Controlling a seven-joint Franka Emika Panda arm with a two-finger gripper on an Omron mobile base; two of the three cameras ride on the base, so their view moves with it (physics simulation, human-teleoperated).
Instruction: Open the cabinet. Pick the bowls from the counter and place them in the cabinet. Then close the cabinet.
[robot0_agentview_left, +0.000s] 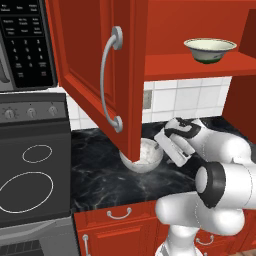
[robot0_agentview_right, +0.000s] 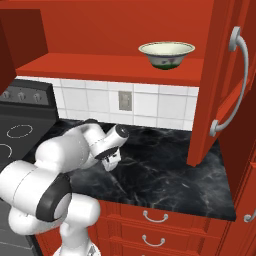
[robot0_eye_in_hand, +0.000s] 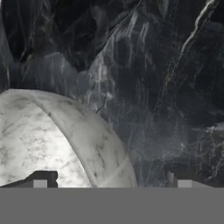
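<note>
Nearest the hand camera sits the grey-white stone-look bowl (robot0_eye_in_hand: 57, 140), deep and mottled, resting on the black veined counter (robot0_eye_in_hand: 175, 87). One gripper (robot0_eye_in_hand: 109, 181) hangs over its rim with fingers spread wide apart, one tip above the bowl's inside, the other outside its wall, clamped on nothing. Two bowls are visible: this one on the counter, partly behind the open left cabinet door (robot0_agentview_left: 95, 70), and a cream bowl (robot0_agentview_left: 210, 50) with a dark green foot on the cabinet shelf (robot0_agentview_left: 200, 67), up and to the right.
</note>
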